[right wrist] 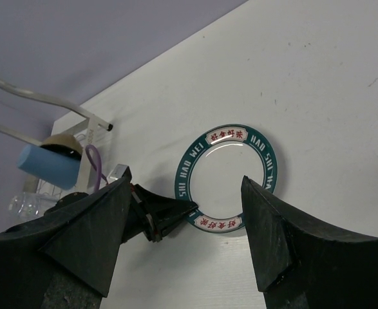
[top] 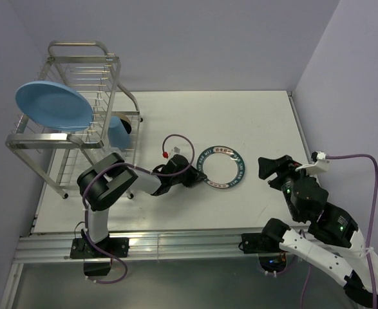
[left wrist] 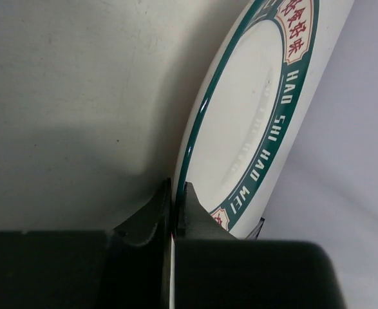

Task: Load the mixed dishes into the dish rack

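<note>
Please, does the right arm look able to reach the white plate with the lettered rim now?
Probably yes. The white plate lies flat on the table, and the open right end effector faces its bare right side with nothing between. The left end effector, shut, sits only at the left rim.

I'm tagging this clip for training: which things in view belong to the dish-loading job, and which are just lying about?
Job: dish rack; light-blue plate; light-blue cup; white lettered plate; left end effector pinching its rim; right end effector, open and holding nothing.
Just there: purple cable.
</note>
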### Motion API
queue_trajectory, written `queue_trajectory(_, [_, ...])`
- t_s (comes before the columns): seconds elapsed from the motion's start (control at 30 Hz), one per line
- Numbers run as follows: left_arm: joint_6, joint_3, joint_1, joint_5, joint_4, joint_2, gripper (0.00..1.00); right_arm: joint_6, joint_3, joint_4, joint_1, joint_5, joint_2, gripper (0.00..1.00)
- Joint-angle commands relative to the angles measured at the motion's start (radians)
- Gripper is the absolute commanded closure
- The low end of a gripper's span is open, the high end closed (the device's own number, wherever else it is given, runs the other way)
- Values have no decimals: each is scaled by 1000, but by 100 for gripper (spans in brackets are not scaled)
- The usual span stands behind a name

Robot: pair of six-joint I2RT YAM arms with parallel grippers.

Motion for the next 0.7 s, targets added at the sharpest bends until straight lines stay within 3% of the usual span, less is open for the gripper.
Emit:
queue_trajectory(0.0, [74,-12,-4,-64,-119,-34,100,15,27,-5,1,3,31,23])
queue_trajectory(0.17, [213,9,-30,-107,-211,-185,100,12,61,-12,-1,-43,87,22])
queue_trajectory(0.37, [477,154,-117,-177,-372,-445,100,-127,61,109,-1,-236,127,16])
queue_trajectory(0.5, [605,276,-150,-205,-519,-577,100,-164,127,99,-2,-297,157,15])
queue_trajectory(0.67, [723,281,-159,-223,-573,-769,100,-189,175,94,-1,-356,136,17])
